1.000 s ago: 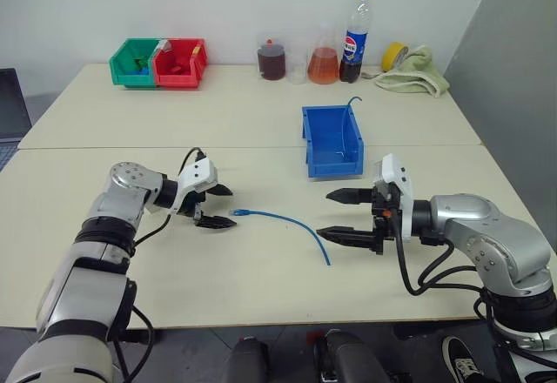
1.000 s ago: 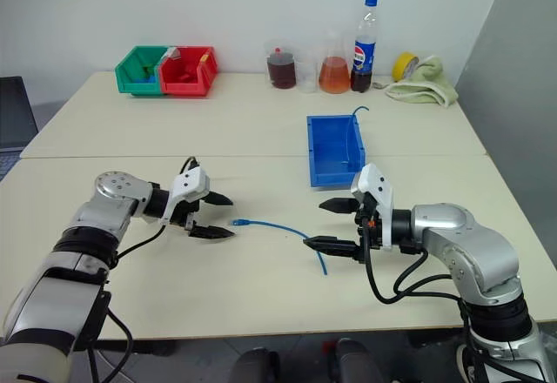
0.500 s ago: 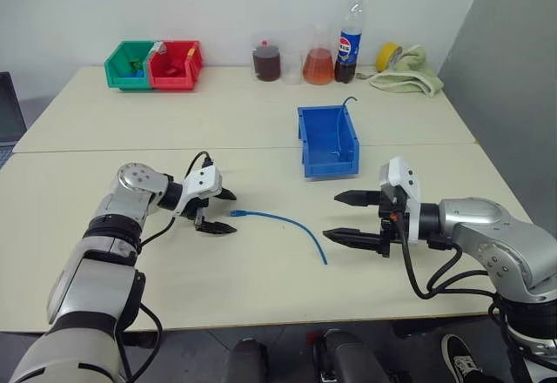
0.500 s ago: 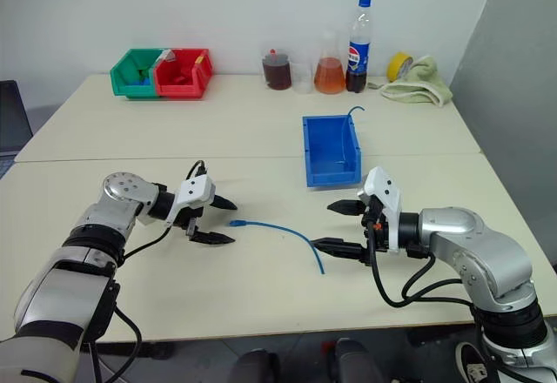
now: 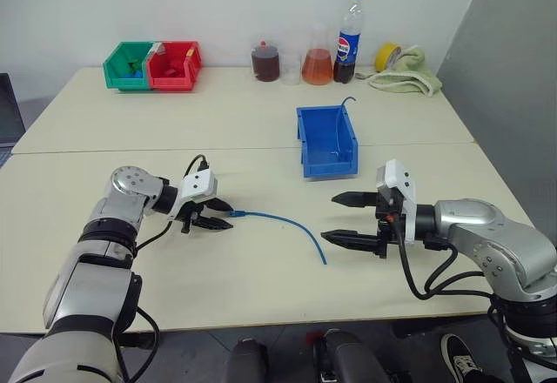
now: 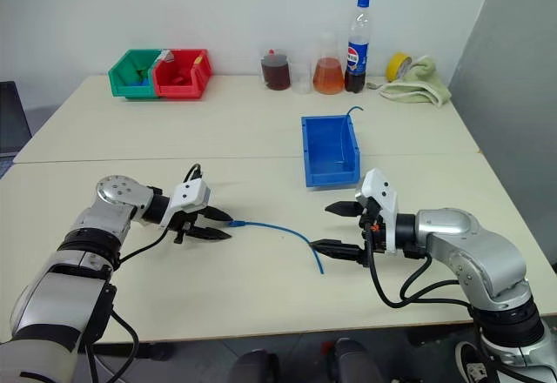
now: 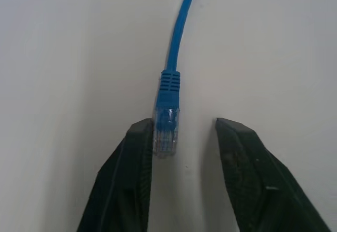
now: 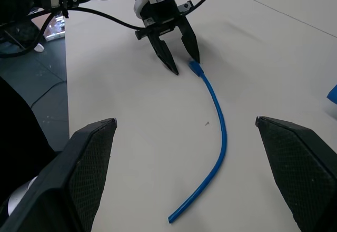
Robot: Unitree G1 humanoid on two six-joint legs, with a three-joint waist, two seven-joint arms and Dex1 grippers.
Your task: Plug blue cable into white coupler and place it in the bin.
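With the blue cable lying mid-frame on the table, its clear plug between the left gripper's part-open fingers, apparently touching one, centre it before squeezing; the right gripper gapes empty.

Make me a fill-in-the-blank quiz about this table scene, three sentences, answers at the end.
1. The blue cable lies on the ___.
2. The left gripper has its jaws on either side of the cable's clear ___.
3. Beside the green bin stands a ___ bin.

Answers: table; plug; red
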